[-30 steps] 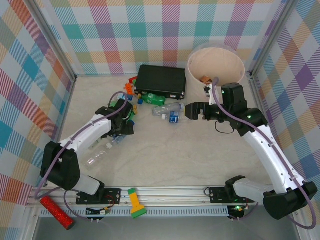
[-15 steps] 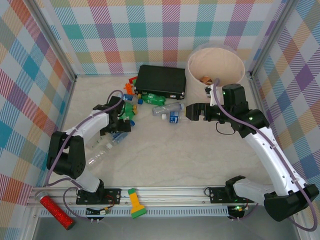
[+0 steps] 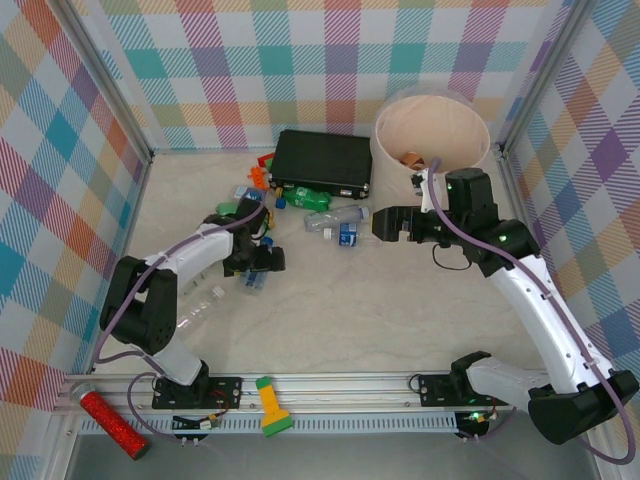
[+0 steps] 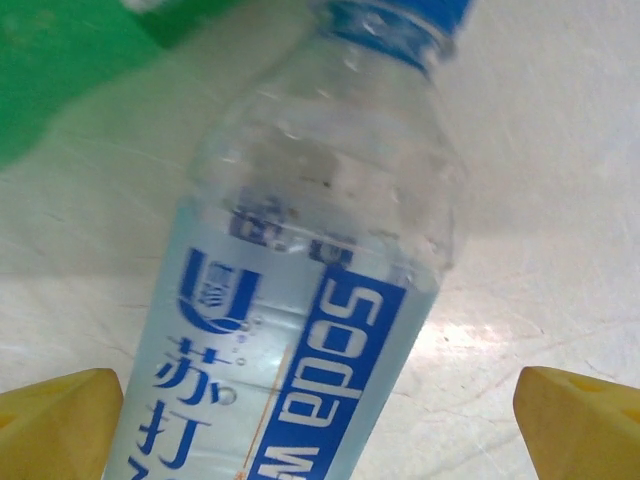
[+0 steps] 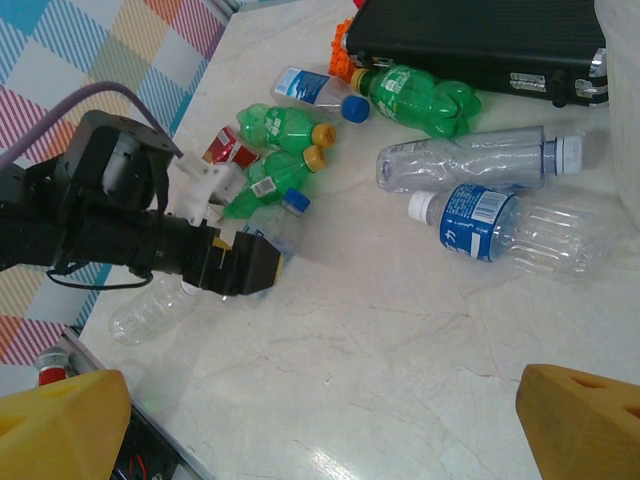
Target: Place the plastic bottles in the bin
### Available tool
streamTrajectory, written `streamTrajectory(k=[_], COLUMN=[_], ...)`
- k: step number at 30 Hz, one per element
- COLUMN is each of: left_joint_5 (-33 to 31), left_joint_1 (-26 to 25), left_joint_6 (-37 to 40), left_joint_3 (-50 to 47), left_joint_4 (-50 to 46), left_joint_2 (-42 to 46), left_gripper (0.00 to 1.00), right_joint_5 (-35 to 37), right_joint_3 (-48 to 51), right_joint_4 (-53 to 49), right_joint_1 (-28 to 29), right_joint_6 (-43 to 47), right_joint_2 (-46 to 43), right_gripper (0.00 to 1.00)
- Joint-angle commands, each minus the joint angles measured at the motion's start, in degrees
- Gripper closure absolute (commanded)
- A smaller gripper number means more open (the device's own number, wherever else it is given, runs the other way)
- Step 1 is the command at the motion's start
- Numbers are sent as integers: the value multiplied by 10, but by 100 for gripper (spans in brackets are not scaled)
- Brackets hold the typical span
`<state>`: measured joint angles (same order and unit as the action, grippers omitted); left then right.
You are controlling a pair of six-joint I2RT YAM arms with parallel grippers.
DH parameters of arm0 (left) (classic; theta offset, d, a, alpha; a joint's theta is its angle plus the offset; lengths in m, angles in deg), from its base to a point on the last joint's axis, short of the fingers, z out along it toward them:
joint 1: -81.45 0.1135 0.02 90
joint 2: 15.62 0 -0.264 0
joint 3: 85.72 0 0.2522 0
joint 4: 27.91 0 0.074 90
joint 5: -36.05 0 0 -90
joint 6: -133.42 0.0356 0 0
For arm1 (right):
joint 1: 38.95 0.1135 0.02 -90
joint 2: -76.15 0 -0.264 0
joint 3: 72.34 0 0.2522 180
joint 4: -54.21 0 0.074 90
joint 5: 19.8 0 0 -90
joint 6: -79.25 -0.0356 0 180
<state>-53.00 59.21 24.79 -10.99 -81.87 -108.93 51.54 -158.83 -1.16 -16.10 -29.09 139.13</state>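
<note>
The plastic bottles (image 3: 335, 218) are seen scattered over the mid-left of the table (image 3: 400, 310), in front of the black case (image 5: 480, 40). One soda-water bottle (image 4: 310, 300), clear w/ blue label and blue cap, is laid flat on the pale tabletop and straddled by the left gripper (image 4: 320, 425). Its yellow fingertips (image 4: 55, 425) are spread wide w/ nothing clenched. One tip is kept well apart from the bottle, and contact at the other can't be told. In the right wrist view, green bottles w/ orange caps (image 5: 275, 125) are found just beyond that gripper and a bigger green bottle (image 5: 420, 95) close against the case. A clear crushed bottle (image 5: 470, 160) and a blue-labelled bottle (image 5: 500, 225) are laid side by side nearer centre. Another clear bottle (image 3: 195, 310) is laid beside the left arm. The right gripper (image 3: 375, 222) is held released and empty, just right of the blue-labelled bottle. The bin (image 3: 440, 120) is stood at the far right, beside the case, w/ a brownish item inside, too small to identify. A red glittery cylinder (image 3: 110, 425) and a yellow-green flashlight (image 3: 270, 405) are seen at the near rail.
</note>
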Motion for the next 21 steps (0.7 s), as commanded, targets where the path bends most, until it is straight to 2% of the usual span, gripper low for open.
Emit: streamTrajectory(k=[1, 8, 16, 21], left_joint_5=[-15, -37, -59, -75], left_joint_1=[-15, -23, -44, -74], left_joint_6=[-5, -3, -12, -32], left_joint_3=[4, -6, -8, 2], left_joint_4=[-28, -37, -49, -63], left_joint_2=[-23, -30, -25, 12], left_gripper=[0, 10, 36, 38], right_joint_5=[-6, -8, -14, -40], right_joint_3=[-3, -5, -16, -14], right_joint_4=[10, 10, 5, 19], right_joint_1=[3, 3, 2, 2], right_joint_6=[9, 1, -38, -52], right_joint_2=[5, 13, 31, 31], right_gripper=[1, 1, 1, 1])
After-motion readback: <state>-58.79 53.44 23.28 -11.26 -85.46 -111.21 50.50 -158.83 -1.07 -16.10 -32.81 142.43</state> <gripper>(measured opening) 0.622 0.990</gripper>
